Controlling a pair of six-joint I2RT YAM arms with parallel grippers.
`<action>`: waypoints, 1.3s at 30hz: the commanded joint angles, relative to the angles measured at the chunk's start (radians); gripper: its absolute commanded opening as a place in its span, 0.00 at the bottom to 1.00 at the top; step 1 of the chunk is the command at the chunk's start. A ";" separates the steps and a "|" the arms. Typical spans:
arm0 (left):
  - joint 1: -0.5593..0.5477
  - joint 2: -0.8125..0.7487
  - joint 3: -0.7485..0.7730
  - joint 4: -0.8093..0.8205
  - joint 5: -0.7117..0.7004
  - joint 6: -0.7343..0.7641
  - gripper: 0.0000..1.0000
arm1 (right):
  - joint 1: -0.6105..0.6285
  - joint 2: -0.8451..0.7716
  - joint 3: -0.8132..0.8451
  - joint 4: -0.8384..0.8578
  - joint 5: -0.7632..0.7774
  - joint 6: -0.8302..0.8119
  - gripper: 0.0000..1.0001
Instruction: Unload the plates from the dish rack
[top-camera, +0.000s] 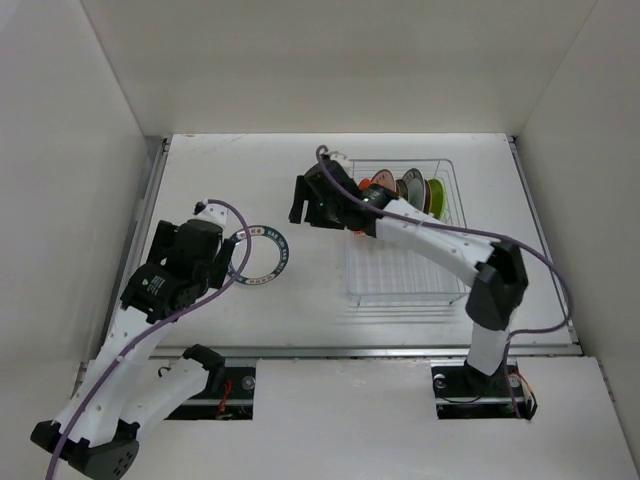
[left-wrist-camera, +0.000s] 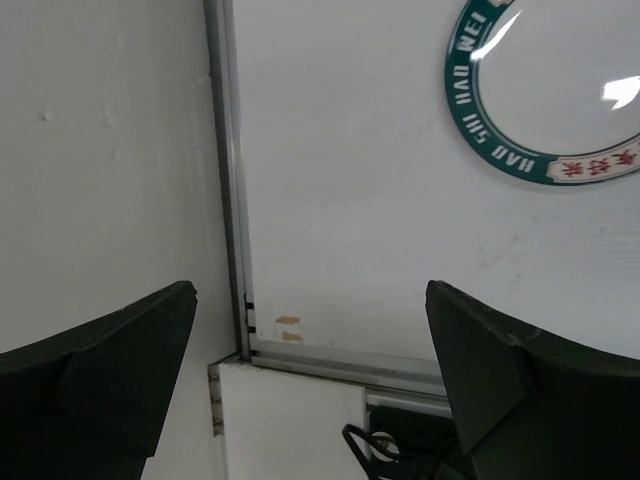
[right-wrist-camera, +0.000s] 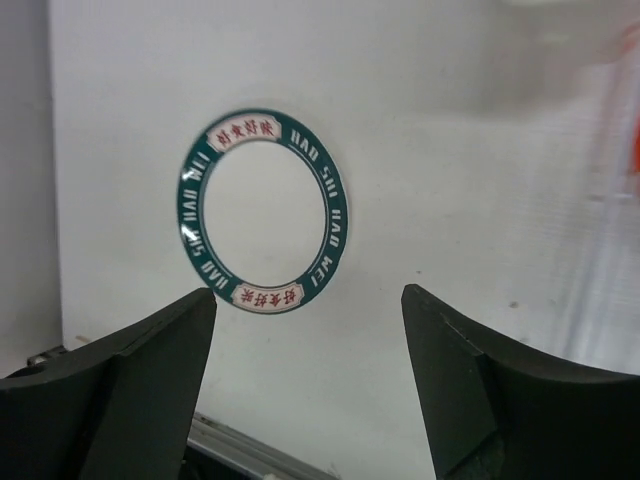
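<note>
Left gripper (left-wrist-camera: 310, 300): jaws wide apart, holding nothing. Right gripper (right-wrist-camera: 308, 295): likewise spread and empty. One teal-rimmed plate (top-camera: 258, 254) lies flat on the table (top-camera: 250, 170), left of the dish rack (top-camera: 400, 275). Other plates (top-camera: 410, 187) stand at the rack's far end.

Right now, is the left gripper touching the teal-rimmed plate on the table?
Apart. The left wrist view shows the left gripper open and empty, with bare table between its fingers and the plate.
</note>
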 joint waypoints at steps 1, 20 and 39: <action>0.019 -0.001 -0.057 0.031 -0.126 0.026 1.00 | 0.012 -0.201 0.054 -0.140 0.181 -0.069 0.81; 0.056 -0.049 -0.176 0.058 -0.201 0.050 1.00 | -0.588 -0.415 -0.245 -0.193 0.245 -0.232 0.62; 0.074 -0.040 -0.166 0.049 -0.171 0.050 1.00 | -0.679 -0.214 -0.275 -0.050 0.154 -0.290 0.48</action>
